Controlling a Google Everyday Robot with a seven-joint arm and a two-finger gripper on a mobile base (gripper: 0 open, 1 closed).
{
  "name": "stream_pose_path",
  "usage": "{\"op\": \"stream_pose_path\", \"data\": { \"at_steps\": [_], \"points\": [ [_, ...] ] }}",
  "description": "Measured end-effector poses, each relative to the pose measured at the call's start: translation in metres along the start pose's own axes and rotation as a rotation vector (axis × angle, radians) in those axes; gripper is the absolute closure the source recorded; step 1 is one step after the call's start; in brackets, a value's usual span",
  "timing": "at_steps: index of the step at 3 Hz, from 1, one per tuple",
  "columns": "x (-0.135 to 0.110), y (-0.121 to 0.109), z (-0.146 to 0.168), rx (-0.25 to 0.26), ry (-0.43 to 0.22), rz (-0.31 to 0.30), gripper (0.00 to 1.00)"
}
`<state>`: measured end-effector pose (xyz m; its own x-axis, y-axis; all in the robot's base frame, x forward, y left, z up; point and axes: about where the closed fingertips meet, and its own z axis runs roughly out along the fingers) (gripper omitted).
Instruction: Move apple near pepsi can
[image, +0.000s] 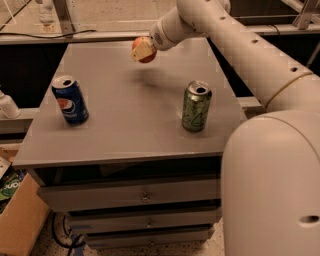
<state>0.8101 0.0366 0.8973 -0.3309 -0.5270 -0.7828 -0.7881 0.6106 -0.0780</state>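
Note:
The gripper (142, 50) is shut on the red-orange apple (146, 54) and holds it in the air above the far middle of the grey cabinet top (125, 120). The pepsi can (70, 100), dark blue with a red, white and blue logo, stands upright at the left of the top, well to the left of and nearer than the apple. The arm reaches in from the upper right.
A green can with black markings (195, 106) stands upright at the right of the top. The robot's white body (272, 190) fills the lower right. A cardboard box (17, 210) sits on the floor at left. Drawers (145, 200) face front.

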Motion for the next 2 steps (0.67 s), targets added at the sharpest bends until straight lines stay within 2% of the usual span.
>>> {"op": "stream_pose_path", "data": {
  "at_steps": [2],
  "points": [
    [0.035, 0.079, -0.023, -0.165, 0.047, -0.053, 1.0]
  ]
}}
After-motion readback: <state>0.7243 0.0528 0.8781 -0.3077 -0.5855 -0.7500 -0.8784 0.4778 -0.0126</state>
